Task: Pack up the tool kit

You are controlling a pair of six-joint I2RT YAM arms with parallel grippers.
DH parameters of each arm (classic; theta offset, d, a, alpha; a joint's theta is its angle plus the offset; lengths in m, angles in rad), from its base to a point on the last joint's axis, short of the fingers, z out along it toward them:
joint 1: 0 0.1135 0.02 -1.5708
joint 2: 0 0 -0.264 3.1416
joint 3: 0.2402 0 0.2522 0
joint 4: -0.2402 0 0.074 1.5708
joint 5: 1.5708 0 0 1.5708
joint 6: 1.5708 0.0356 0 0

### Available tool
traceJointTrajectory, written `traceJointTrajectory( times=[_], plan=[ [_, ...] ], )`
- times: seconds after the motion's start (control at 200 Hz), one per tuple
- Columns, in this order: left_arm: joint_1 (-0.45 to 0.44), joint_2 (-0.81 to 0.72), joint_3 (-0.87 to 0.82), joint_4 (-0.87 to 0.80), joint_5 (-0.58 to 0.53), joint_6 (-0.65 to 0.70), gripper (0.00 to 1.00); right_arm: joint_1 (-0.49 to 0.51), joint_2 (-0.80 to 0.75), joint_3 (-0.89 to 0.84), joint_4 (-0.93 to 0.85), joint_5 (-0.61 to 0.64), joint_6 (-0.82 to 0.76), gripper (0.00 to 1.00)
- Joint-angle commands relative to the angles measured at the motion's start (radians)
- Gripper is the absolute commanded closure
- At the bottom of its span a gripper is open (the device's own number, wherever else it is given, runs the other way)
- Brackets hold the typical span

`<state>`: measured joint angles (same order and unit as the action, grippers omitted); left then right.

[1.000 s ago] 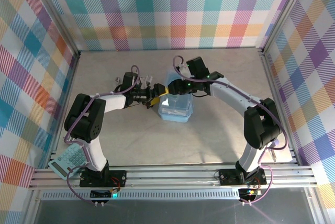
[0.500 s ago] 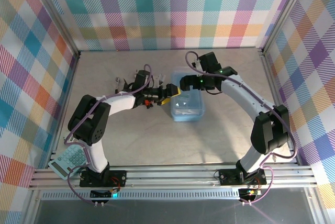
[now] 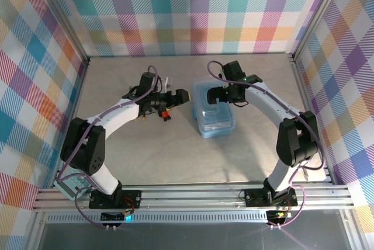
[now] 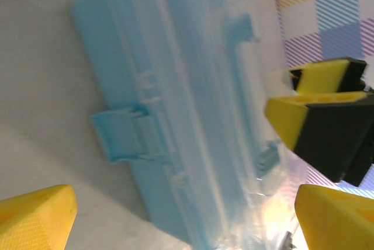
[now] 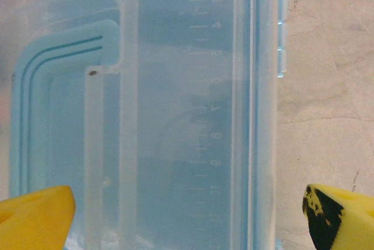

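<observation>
The tool kit case [image 3: 215, 113], a single light-blue box, lies on the desk [image 3: 146, 150] a little right of the middle and somewhat nearer the far edge than the near one. Its long axis runs from the far edge toward the near edge, with the near end slanted slightly toward the right edge. The clear lid [image 5: 175, 115] lies down on it.

The overhead view gives this position. The left wrist view adds one blue latch [image 4: 125, 136] on the long side facing the left arm; whether it is fastened I cannot tell. The right wrist view looks straight down through the lid and shows a row of raised scale marks [image 5: 201, 80] and a curved blue moulding [image 5: 58, 57] beneath.

The right gripper [image 3: 211, 94] hangs over the far end of the case, its two yellow fingers [image 5: 35, 215] spread wide, bare desk showing past the case's edge, nothing gripped. The left gripper [image 3: 182, 94] is just beside the case's left long side, its fingers [image 4: 35, 215] also wide apart and empty.

One calculator [image 3: 71, 184] sits at the near left corner, partly behind the left arm's base.
</observation>
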<state>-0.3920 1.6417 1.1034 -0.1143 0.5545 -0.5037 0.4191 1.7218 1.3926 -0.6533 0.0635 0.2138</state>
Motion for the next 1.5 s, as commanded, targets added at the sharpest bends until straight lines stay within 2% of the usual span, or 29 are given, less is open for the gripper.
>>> traceJointTrajectory(
  times=[0.0, 0.15, 0.35, 0.515, 0.71, 0.77, 1.24, 1.495],
  plan=[
    [0.031, -0.016, 0.0, -0.145, -0.089, 0.087, 0.03, -0.006, 0.03, -0.014, -0.004, -0.033, -0.053, 0.04],
    [0.076, -0.011, 0.004, -0.222, -0.145, 0.123, 0.02, -0.017, 0.058, -0.035, 0.033, -0.1, -0.053, 0.18],
    [0.105, -0.017, 0.008, -0.246, -0.154, 0.144, 0.01, -0.029, 0.048, -0.045, 0.034, -0.118, -0.056, 0.38],
    [0.102, 0.005, 0.025, -0.22, -0.115, 0.137, 0.02, -0.073, -0.017, -0.091, 0.077, -0.197, -0.027, 0.46],
    [0.053, 0.034, 0.109, -0.173, -0.04, 0.141, 0.01, -0.175, -0.114, -0.221, 0.251, -0.456, 0.044, 0.48],
    [0.029, 0.048, 0.145, -0.14, -0.019, 0.133, 0.01, -0.196, -0.139, -0.245, 0.286, -0.501, 0.063, 0.49],
    [-0.114, 0.253, 0.353, 0.083, 0.119, -0.005, 0.01, -0.287, -0.223, -0.365, 0.475, -0.723, 0.165, 0.49],
    [-0.137, 0.297, 0.382, 0.243, 0.174, -0.119, 0.01, -0.302, -0.224, -0.383, 0.488, -0.752, 0.172, 0.48]
  ],
)
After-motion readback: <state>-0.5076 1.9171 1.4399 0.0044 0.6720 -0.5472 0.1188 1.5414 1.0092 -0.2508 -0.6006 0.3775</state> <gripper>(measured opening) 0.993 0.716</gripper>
